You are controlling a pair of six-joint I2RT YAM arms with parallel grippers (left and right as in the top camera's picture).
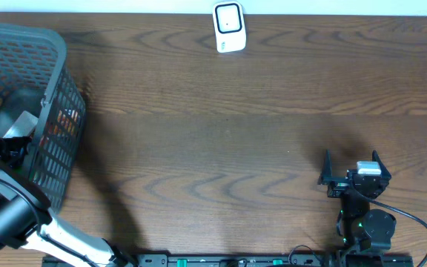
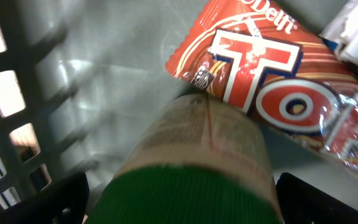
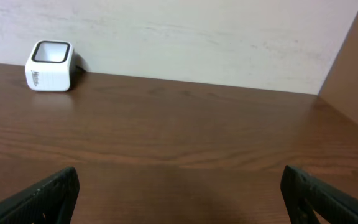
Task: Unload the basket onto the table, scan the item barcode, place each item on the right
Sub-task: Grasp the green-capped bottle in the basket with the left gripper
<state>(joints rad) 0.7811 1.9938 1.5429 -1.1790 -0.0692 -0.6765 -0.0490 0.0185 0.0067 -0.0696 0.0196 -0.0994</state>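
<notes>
My left hand [image 2: 182,186] is down inside the basket [image 2: 5,93], fingers spread wide on either side of a green-lidded jar [image 2: 197,143] but not closed on it; a red snack packet [image 2: 278,81] lies just beyond the jar. My right hand [image 3: 179,180] hangs open, holding nothing, well above the bench [image 3: 185,130]. The white scanner [image 3: 50,66] stands at the bench's far edge, well apart from both hands.
</notes>
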